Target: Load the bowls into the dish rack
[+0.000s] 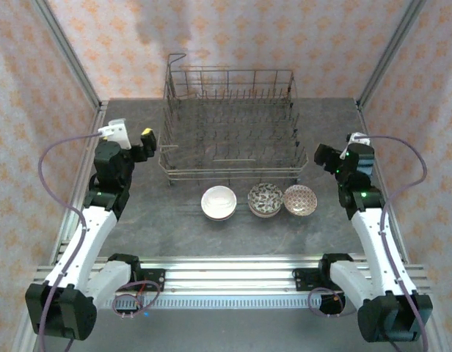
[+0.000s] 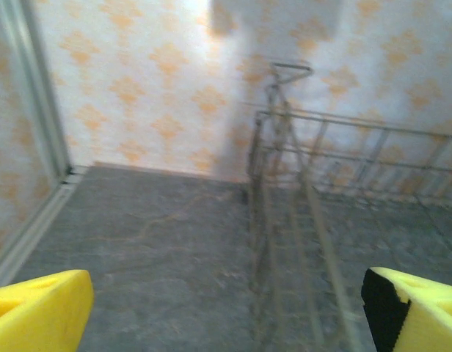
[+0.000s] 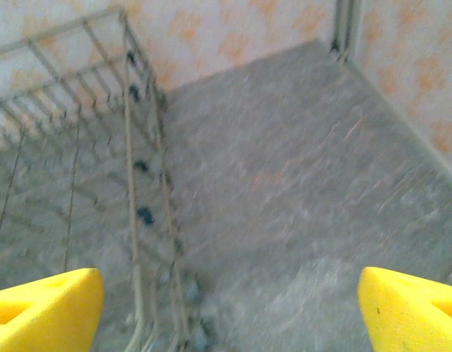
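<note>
While the left gripper (image 2: 226,312) and right gripper (image 3: 227,306) hang empty, jaws wide apart, at either end of the dish rack (image 1: 233,170), the bowls (image 1: 265,199) sit in a row just in front of it; hard, slick and breakable, they look best pinched by the rim.

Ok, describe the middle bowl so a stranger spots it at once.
A wire rack stands at the back. Three bowls line up before it; the middle bowl is dark-patterned, between a white bowl on the left and a pinkish bowl on the right.
</note>
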Action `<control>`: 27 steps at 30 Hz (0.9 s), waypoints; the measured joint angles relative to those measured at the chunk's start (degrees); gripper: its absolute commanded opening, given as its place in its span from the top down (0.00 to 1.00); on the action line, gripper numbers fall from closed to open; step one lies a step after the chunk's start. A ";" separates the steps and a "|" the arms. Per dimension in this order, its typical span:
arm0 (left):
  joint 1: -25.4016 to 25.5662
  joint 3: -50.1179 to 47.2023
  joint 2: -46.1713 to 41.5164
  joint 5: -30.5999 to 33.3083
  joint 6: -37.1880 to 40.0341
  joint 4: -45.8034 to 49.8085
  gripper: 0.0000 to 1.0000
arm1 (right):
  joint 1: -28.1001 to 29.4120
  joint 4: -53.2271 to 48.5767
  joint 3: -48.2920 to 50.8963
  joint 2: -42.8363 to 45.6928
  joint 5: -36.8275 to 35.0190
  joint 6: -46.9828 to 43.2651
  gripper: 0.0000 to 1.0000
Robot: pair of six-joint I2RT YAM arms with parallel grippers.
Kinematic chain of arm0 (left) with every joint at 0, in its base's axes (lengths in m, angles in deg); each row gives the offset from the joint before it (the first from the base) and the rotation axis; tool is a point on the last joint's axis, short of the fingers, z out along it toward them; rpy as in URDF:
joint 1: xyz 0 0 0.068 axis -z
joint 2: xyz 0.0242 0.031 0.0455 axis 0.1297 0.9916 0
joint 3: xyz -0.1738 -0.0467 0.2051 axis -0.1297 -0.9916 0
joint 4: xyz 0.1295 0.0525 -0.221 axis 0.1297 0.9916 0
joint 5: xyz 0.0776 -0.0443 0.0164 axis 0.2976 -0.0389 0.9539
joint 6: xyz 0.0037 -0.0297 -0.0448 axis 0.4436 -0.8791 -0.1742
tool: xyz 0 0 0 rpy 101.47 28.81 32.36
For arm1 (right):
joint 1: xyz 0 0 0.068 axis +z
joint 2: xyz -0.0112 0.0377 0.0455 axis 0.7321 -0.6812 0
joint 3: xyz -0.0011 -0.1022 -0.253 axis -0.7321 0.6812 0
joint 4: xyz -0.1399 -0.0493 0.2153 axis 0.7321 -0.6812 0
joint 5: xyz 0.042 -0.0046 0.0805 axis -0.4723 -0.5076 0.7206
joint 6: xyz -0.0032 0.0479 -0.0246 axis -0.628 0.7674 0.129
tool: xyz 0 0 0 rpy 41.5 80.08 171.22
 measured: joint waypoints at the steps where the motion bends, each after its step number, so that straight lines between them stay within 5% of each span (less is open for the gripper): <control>1: 1.99 1.22 0.20 -0.26 0.04 2.27 0.07 | 0.81 -2.95 -1.29 -0.94 1.22 0.55 0.14; 12: 16.15 10.27 2.80 -0.13 0.74 17.14 0.12 | 16.26 -22.69 -6.05 -8.94 5.07 9.90 0.19; 20: 23.45 13.20 5.88 1.09 3.13 20.28 0.12 | 16.76 -30.12 -6.05 -10.49 3.32 14.43 0.21; 27: 24.90 13.57 8.55 1.07 3.96 20.37 0.12 | 15.47 -33.22 -5.66 -12.28 0.04 16.39 0.23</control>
